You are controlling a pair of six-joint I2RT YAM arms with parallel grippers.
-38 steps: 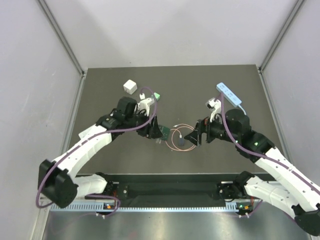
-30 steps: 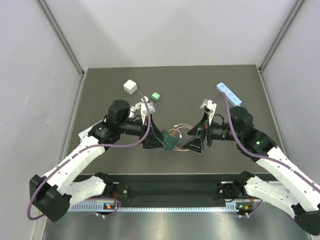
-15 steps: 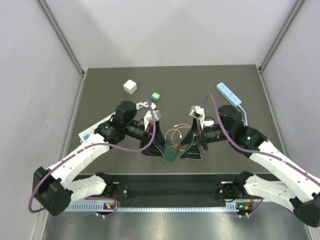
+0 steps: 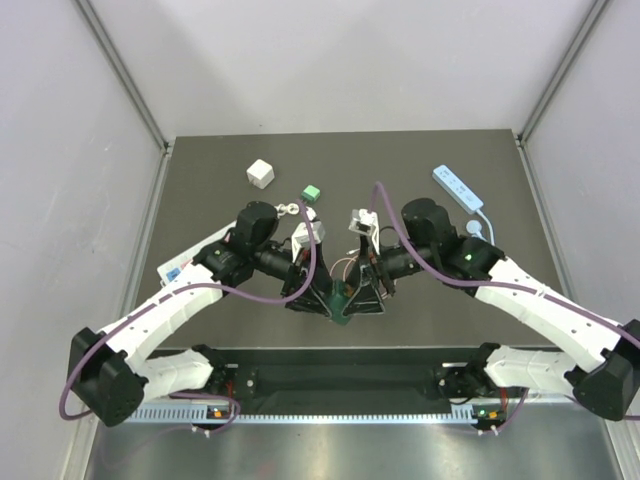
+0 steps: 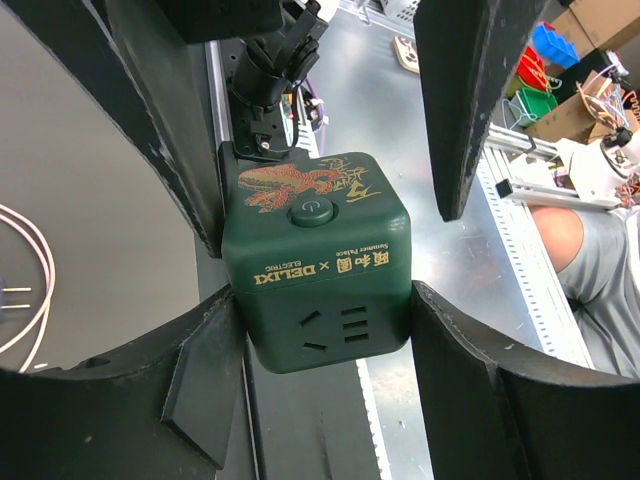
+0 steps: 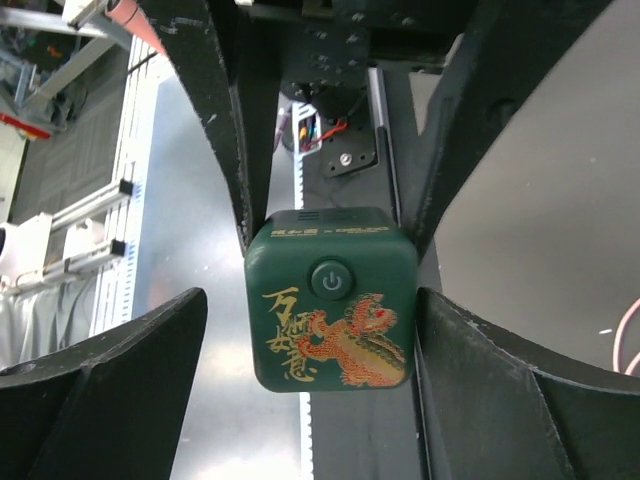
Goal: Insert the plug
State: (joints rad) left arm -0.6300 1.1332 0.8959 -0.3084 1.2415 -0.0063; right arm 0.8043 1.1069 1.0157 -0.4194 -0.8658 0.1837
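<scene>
1. Left of the green socket cube [image 5: 315, 270], the left gripper [image 5: 315, 335] is pinching it by two opposite sides and holding it up over the near part of the table [image 4: 200, 180]
2. The cube is showing a dark green shell with a gold and red dragon print and a round power button on one face, and slot openings on the neighbouring face; nothing is sitting in those slots
3. Just behind the cube, a thin pink cable [image 4: 350, 268] is lying coiled on the table; its plug is probably lying there too, though it is too small to make out
4. Right of the cube, the right gripper [image 6: 330, 335] is hanging with its jaws spread, one finger on each side of the cube and gripping nothing
5. By my reading, the task is sitting at an early stage: the socket is being presented in the air, while the plug is waiting to be picked up, lined up with the slots and pushed home
</scene>
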